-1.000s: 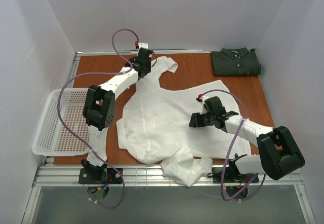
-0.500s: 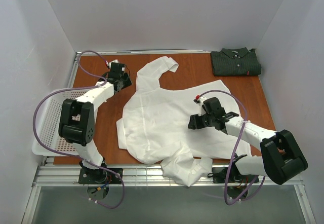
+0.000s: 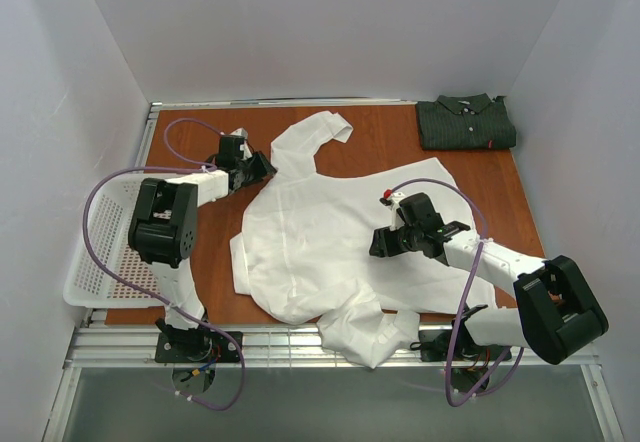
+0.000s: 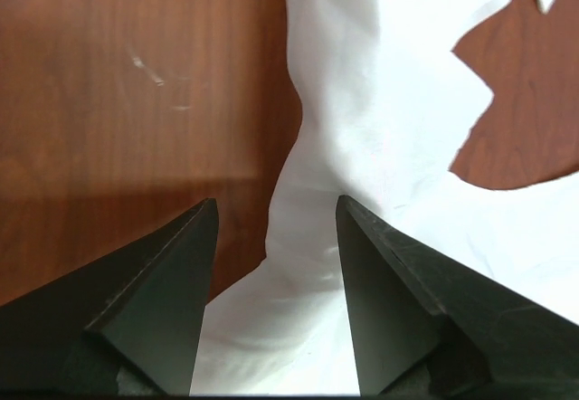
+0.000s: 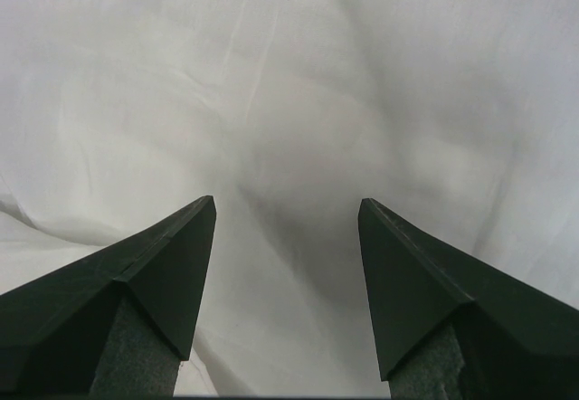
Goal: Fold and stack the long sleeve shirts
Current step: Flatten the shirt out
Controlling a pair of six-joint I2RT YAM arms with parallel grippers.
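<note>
Left gripper (image 3: 262, 165) is swinging back from the sleeve (image 3: 322, 128) to the left edge of the white shirt (image 3: 320, 247), jaws apart, gripping nothing. Right gripper (image 3: 379, 245) is hovering mid-shirt, jaws apart. Dark shirt (image 3: 466, 122) is sitting folded, far right. Folding's probably just starting; next needs pinching that edge.

Plain white walls (image 3: 300, 32) — wooden table (image 3: 380, 147).

place: robotics lab cell | evidence: white enclosure walls (image 3: 330, 22), wooden table (image 3: 390, 147), aluminium rail frame (image 3: 275, 347)

Overhead from behind, wrist views close over white shirt (image 3: 320, 232)
</note>
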